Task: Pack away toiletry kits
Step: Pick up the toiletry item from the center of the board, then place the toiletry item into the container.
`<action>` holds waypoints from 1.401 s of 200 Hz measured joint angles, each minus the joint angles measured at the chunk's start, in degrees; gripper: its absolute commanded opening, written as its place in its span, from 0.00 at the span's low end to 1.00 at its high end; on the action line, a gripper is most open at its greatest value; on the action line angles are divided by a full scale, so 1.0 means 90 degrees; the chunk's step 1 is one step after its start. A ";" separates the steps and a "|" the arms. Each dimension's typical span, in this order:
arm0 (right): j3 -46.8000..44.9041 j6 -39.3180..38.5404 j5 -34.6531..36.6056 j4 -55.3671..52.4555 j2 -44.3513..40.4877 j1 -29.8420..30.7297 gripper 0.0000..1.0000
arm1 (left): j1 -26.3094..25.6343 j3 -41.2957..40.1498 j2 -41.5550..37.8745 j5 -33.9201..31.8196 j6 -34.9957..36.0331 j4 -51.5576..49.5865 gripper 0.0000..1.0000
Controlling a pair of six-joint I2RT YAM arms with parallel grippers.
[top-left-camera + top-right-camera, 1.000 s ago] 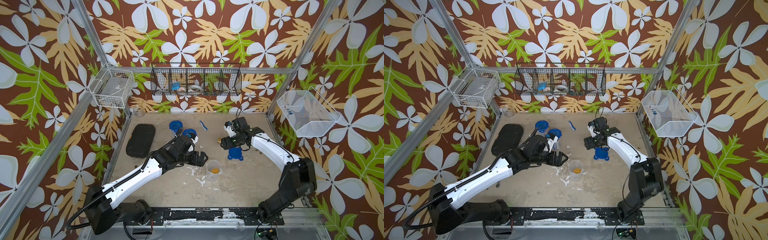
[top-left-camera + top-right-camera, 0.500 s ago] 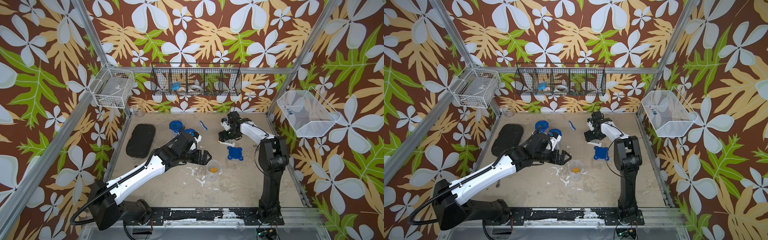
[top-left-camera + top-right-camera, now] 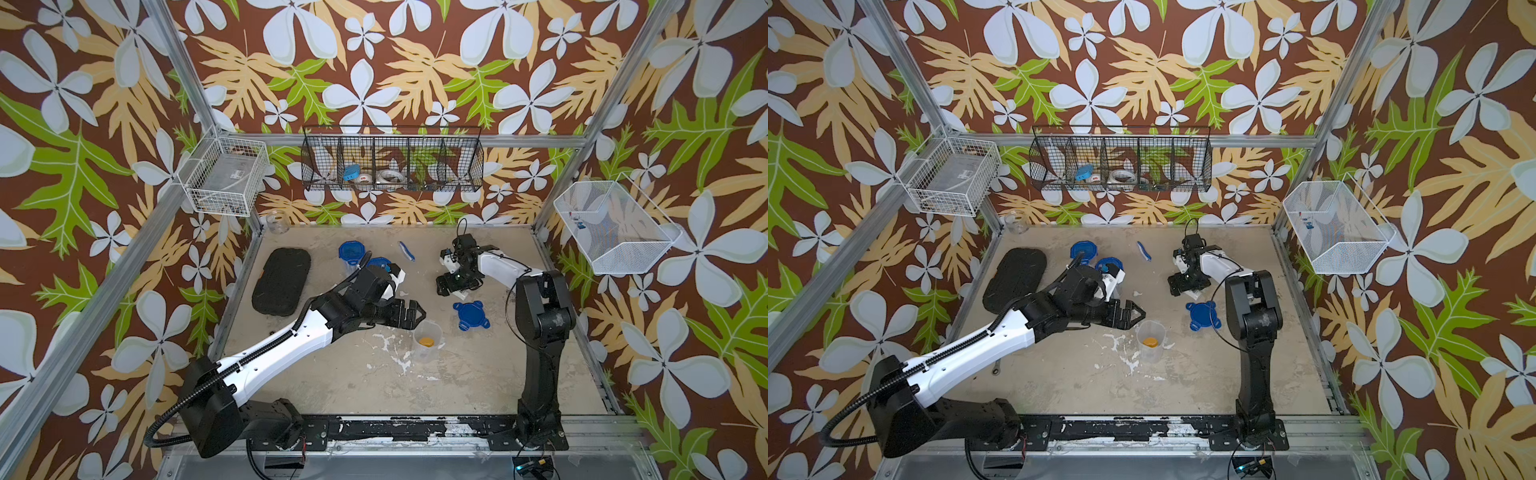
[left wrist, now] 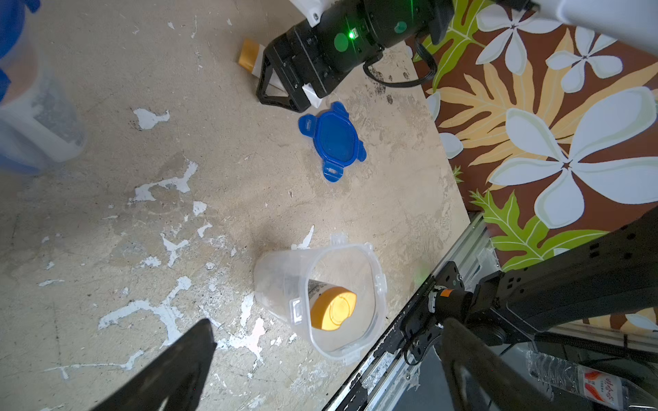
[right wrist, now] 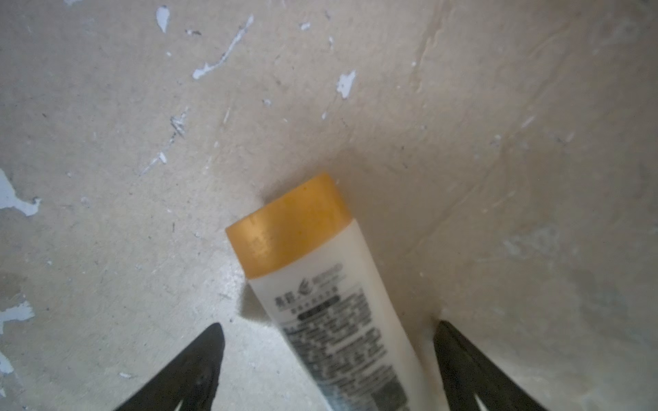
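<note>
The left gripper [image 3: 417, 316] hung with its jaws spread wide and nothing between them. Its tips were well higher than the rim of the open clear cup [image 3: 426, 343], which stood upright near the middle of the worn table [image 3: 478, 382]. In the left wrist view a white gold-capped bottle [image 4: 333, 309] sat inside that cup, cap up and leaning against the wall. The loose blue clip lid [image 3: 471, 315] lay flat on the table near the cup but apart from it, on the right arm's side.

The right gripper [image 3: 451, 289] was down at the table just behind the lid, jaws apart. It straddled a second gold-capped bottle [image 5: 306, 249] that lay on its side and was not clamped. The bottle ran closer to one finger than the other – whether it touched that finger could not be told.

Farther back, a lidded cup [image 3: 351, 251] stood just beside a second lidded cup [image 3: 380, 264], which was partly hidden by the left arm. A blue-white toothbrush [image 3: 406, 250] lay between them and the right gripper, and the black case [image 3: 282, 286] lay near the table's left edge.
</note>
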 measured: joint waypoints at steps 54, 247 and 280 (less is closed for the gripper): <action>-0.0775 -0.0007 0.0573 0.0483 -0.0384 0.0134 0.49 | 0.0000 0.0046 -0.0007 -0.0053 0.0000 0.0022 1.00; -0.3434 0.0036 -0.1090 0.1163 -0.5722 0.2186 0.14 | 0.0185 0.0877 0.0316 0.0651 -0.0464 0.0092 0.97; -0.3631 0.0345 -0.1188 0.1222 -0.6212 0.2747 0.15 | 0.0185 0.0612 0.0449 0.0809 -0.0486 0.0345 0.73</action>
